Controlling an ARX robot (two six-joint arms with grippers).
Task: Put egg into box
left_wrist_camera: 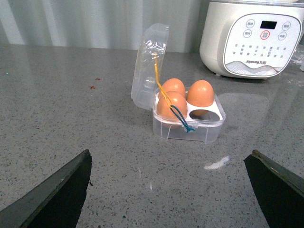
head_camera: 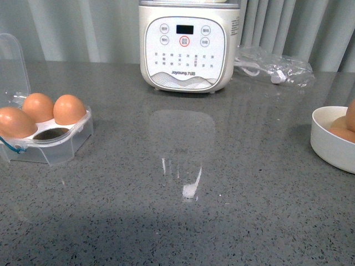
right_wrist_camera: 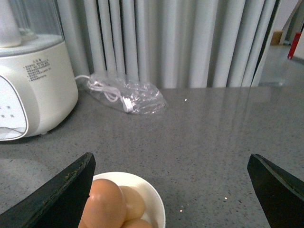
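Your right gripper (right_wrist_camera: 170, 161) hangs empty, jaws wide apart, with the egg (right_wrist_camera: 105, 204) close by but off to one side — topmost in the white bowl (head_camera: 331, 145), right of the cooker (head_camera: 188, 44). The box (head_camera: 61, 147), one cup free, sits left of the cooker, facing the left gripper (left_wrist_camera: 168, 159), likewise spread.

Left fingers (left_wrist_camera: 57, 194) and right fingers (right_wrist_camera: 61, 199) are matte black wedges.

Egg (right_wrist_camera: 102, 204) in white bowl (right_wrist_camera: 157, 202), clear box (left_wrist_camera: 204, 133) open, one cup (left_wrist_camera: 201, 112) empty
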